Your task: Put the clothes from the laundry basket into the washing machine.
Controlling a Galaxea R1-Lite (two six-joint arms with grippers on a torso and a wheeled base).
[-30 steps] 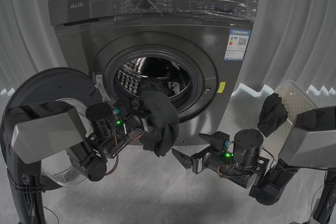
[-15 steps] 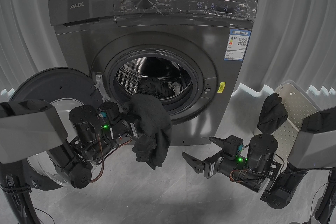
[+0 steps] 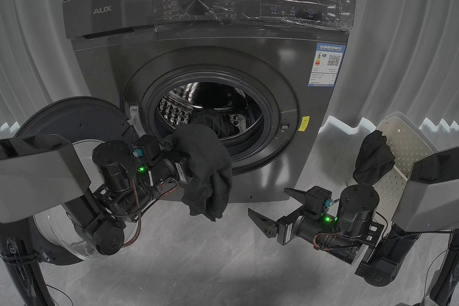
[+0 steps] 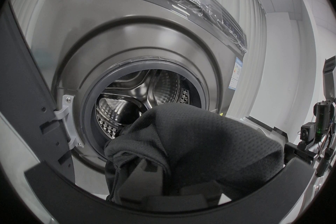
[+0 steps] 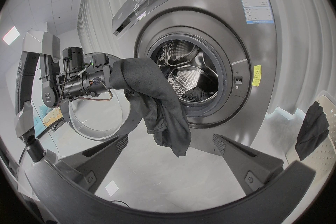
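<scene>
Holding a black cloth (image 3: 206,168), L gripper (image 3: 184,170) is clamped on it, fingers mostly buried in fabric. Cloth hangs just in front of washer (image 3: 210,49) opening, at its lower rim. Vs 1 s ago, L arm has pulled back toward the door (image 3: 71,120). R gripper (image 3: 276,209) is wide open, empty, low by washer front; it backed off too. 2nd cloth (image 3: 213,119) lies in drum, 3rd cloth (image 3: 374,156) on basket (image 3: 406,149) rim.

There was one grey metal front-load washing machine (image 3: 210,34), one white perforated plastic laundry basket (image 3: 411,154) far right, and I counted three black fabric garments (image 3: 205,168) (image 3: 215,119) (image 3: 374,156).
</scene>
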